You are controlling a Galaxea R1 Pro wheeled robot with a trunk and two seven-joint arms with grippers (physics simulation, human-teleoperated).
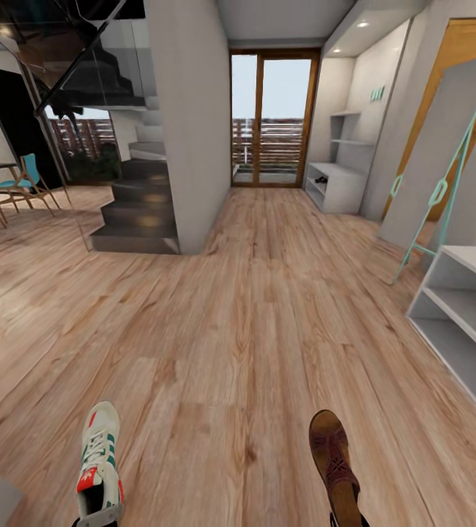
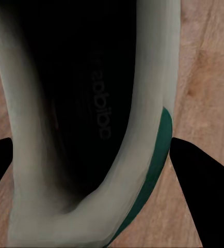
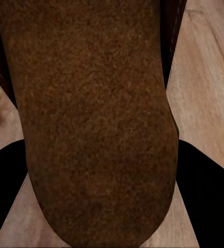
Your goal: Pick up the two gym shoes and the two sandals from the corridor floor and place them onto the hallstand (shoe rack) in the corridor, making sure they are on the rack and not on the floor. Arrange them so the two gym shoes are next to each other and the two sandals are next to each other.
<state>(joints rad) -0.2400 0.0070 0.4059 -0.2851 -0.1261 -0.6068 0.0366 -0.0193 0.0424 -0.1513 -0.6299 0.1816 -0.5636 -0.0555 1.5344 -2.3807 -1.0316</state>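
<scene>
**Gym shoe and sandal are held up, ready to go to the rack**

Gym shoe (image 1: 99, 462) sits low on the left in the head view, toe pointing away. In the left wrist view the left tool (image 2: 99, 186) has a dark finger on each side of the shoe's heel, so it is gripping the gym shoe. The sandal (image 1: 335, 457) sits low on the right. In the right wrist view the right tool (image 3: 101, 188) has a finger on each side of the brown footbed, so it is gripping the sandal. Both seem to be lifted a little above the corridor floor (image 1: 223, 315).

The hallstand (image 1: 466, 322) is off to the right, with open grey shelves. Another shelf unit (image 1: 337, 187) stands far down the corridor by the glass door (image 1: 273, 121).

It looks like the carrying step. Next the robot should turn right, roll closer, and set each shoe on the rack, leaving room beside each one for its partner.
</scene>
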